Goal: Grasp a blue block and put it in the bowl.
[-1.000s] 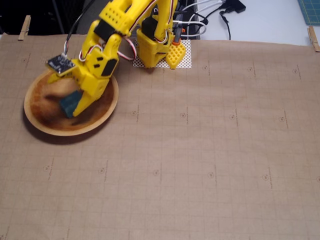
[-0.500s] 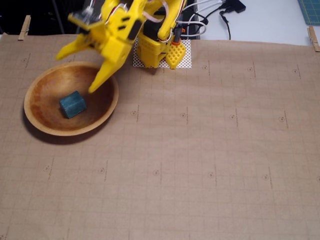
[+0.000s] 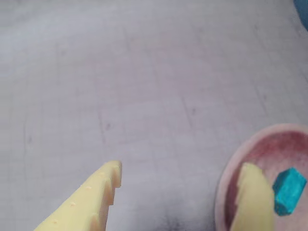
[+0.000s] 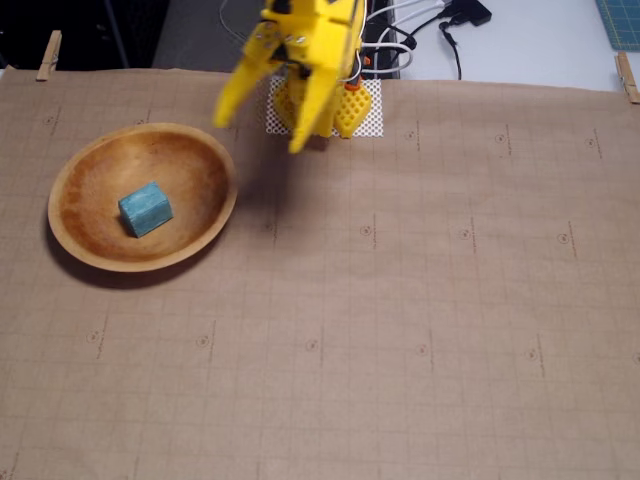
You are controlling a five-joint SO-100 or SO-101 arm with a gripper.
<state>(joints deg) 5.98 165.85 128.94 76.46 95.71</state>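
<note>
The blue block [image 4: 146, 208] lies inside the wooden bowl [image 4: 205, 160] at the left of the fixed view, near the bowl's middle. In the wrist view the block [image 3: 288, 191] shows at the lower right inside the bowl [image 3: 226, 178]. My yellow gripper [image 4: 258, 135] hangs in the air above the paper, right of the bowl's far rim, close to the arm's base. Its jaws stand apart and hold nothing. In the wrist view the gripper [image 3: 183, 178] shows two fingertips spread wide, one of them in front of the bowl.
Brown gridded paper [image 4: 400, 300] covers the table, held by clothespins [image 4: 48, 55] at the back corners. The arm's base stands on a white mesh patch [image 4: 372, 118] at the back middle. Cables [image 4: 440, 25] lie behind it.
</note>
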